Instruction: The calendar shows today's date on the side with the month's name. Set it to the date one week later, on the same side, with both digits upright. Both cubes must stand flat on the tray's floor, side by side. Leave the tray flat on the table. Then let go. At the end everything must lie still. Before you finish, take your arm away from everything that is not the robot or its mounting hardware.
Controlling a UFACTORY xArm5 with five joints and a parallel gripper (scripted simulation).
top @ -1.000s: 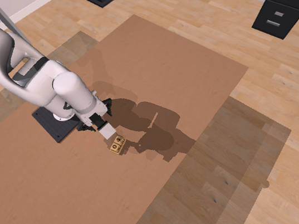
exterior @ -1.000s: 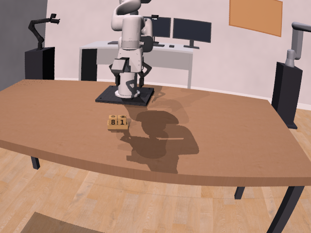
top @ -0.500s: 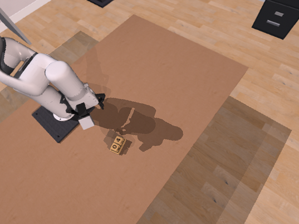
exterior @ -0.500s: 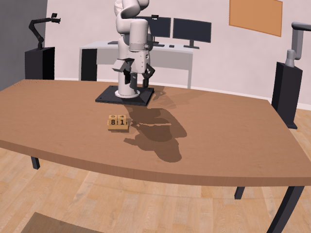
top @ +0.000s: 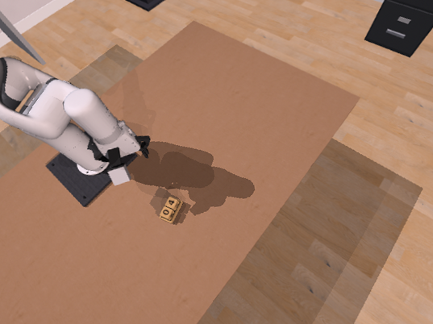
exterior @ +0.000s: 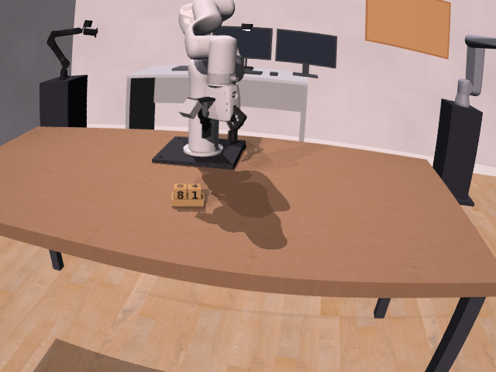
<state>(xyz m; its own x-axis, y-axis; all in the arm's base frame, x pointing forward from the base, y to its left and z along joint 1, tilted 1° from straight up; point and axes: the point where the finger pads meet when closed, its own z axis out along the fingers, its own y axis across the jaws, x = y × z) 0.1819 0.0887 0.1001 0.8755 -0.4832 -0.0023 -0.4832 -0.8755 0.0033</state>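
Jaws wide open, nothing in them; gripper point(exterior: 219, 125) hangs over the arm's black base plate point(exterior: 162, 158), well apart from the calendar. Tray point(exterior: 187, 203) sits flat on the counter point(exterior: 360, 208) in front of the base. Both cubes in it, side by side: left cube point(exterior: 180, 193) and right cube point(exterior: 194, 193) read 8 and 1 in the exterior view, tops read 0 and 4 from above. Month name not legible

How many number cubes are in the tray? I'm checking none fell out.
2: the left cube and the right cube stand side by side in the tray; none shows elsewhere on the table.
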